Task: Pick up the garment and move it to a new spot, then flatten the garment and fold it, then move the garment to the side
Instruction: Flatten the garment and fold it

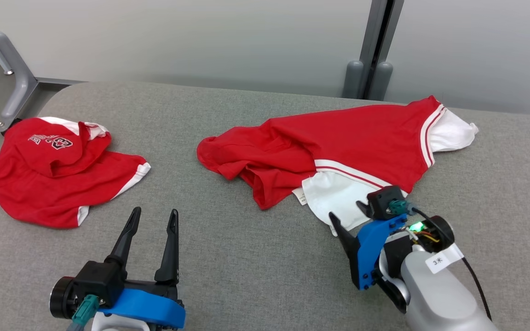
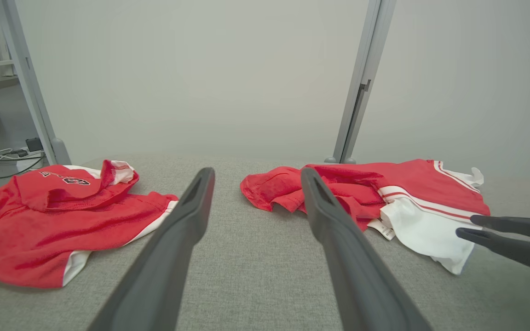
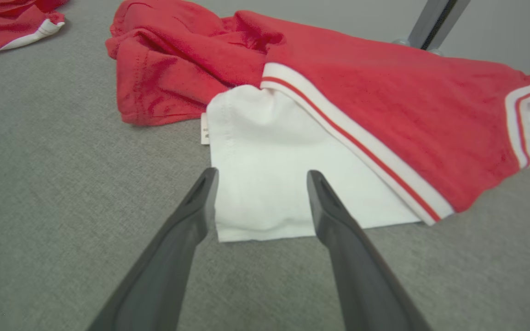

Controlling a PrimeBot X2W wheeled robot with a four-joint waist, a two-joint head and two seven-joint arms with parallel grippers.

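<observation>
One red-and-white garment [image 1: 361, 142], right tool [image 3: 261, 174] splayed at its white sleeve [image 3: 256, 133]

I see left gripper [image 1: 154, 214] low, fingers spread, pointing forward; right gripper [image 1: 347, 210] tilted left, fingers apart, pale forearm [image 1: 435, 296] behind.

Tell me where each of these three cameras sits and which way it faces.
Head view: on the head, facing forward and down at the grey table, spread garment and bunched garment; left tool and right tool show, open.
Left wrist view: low over the table, looking along its own fingers toward the wall; right tool at right edge.
Right wrist view: close above the spread garment's white part, between its own fingers.
Shared: all three show both garments.
</observation>
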